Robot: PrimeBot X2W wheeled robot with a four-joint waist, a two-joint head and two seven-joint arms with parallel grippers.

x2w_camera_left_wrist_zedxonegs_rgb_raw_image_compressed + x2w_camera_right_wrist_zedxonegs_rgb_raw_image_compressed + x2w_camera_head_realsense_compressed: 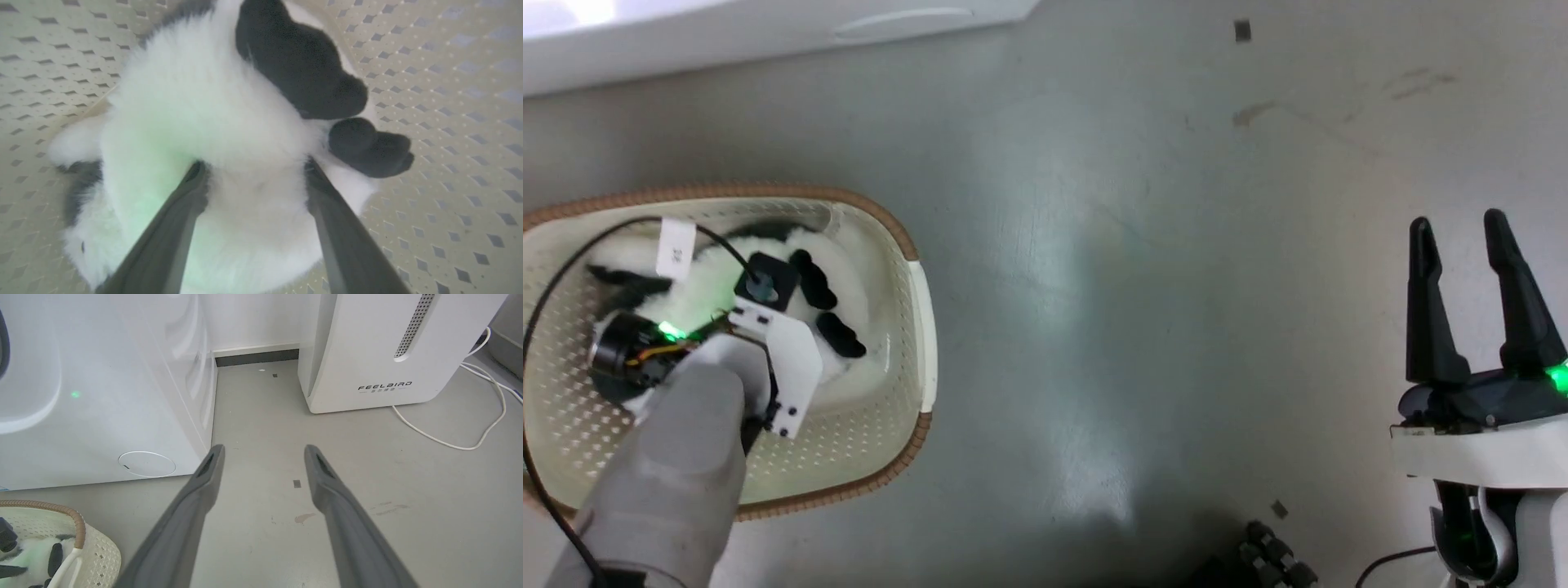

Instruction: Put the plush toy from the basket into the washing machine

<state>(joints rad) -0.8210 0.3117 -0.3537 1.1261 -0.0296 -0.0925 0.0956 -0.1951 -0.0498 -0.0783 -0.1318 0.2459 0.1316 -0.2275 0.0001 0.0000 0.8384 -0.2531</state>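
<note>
Two big white machines stand by the wall: the washing machine (94,400) and the FEELBIRD appliance (367,343), with a strip of grey floor (261,416) between them. The basket (913,269) sits on the floor near the front of the washer, I think so the toy has only a short way to go. The plush toy (204,102) lies down in the basket, black paws sticking out. The left gripper (253,167) reaches into the basket. Its jaws are apart, one finger pushed into the fur on each side of the soft white tummy, ready to squeeze the fattest part. The right gripper (1459,224) hangs well away over bare floor, jaws apart, holding nothing, out of the way.
</note>
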